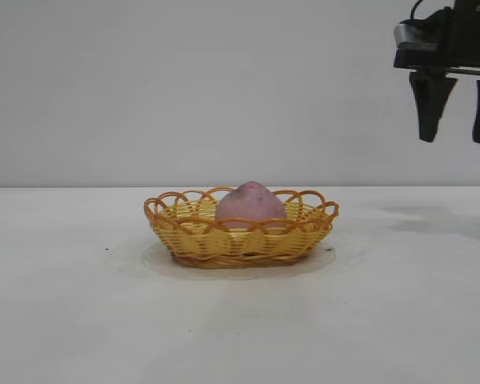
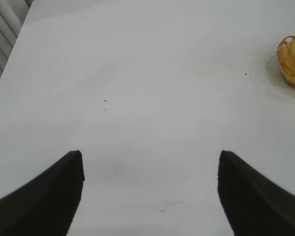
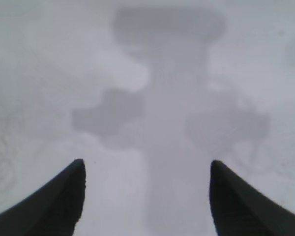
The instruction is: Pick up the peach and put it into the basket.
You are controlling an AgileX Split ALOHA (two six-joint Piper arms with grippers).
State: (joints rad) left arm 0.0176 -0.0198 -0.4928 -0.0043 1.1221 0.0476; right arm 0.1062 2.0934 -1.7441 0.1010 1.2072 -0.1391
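- Your peach [image 1: 250, 203] sits inside the basket [image 1: 242, 237], roughly at its middle, its slightly pointed tip up and its top rising above the looped rim.
- Your basket rests flat on the white table [image 1: 80, 320], near the centre of the exterior view.
- Your right gripper [image 1: 456, 112] hangs high at the right edge of the exterior view, well above the table and well apart from the basket, its fingers pointing down.
- Its jaws stand spread with nothing between them; the right wrist view shows only bare tabletop and the arm's own shadow [image 3: 169, 118] between the two dark fingers [image 3: 54, 201].
- Your left gripper [image 2: 150, 196] does not appear in the exterior view; in its own wrist view the jaws are released, wide apart over bare table, gripping nothing.
- From that left wrist view you catch only one end of the basket [image 2: 292, 59], far off from the fingers.
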